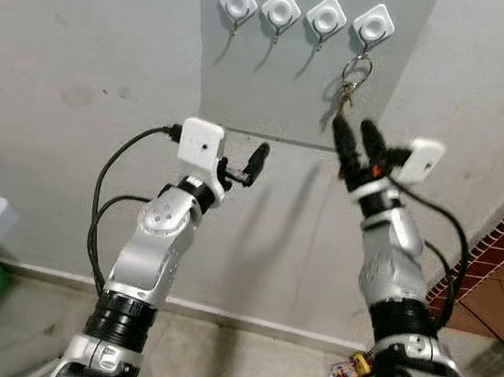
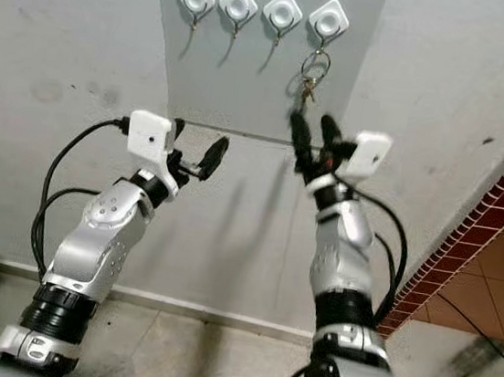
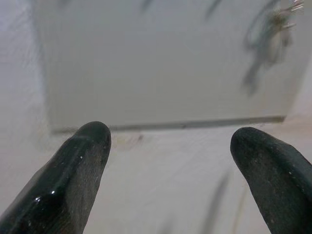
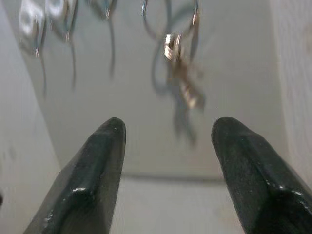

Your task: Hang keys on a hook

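— So where are the small brass keys on their metal ring (image 1: 351, 83)?

— Hanging from the rightmost white diamond-shaped hook (image 1: 373, 23), at the right edge of the grey wall panel (image 1: 282, 91).

— And the right pincer (image 1: 355, 126)?

— Just below them, fingers spread, grasping nothing. Left pincer (image 1: 241, 167) released too, raised by the panel's lower edge.

— The room?

— Pale plaster wall (image 1: 72, 84), red brick (image 1: 502, 247) at right, tiled floor (image 1: 239, 371).
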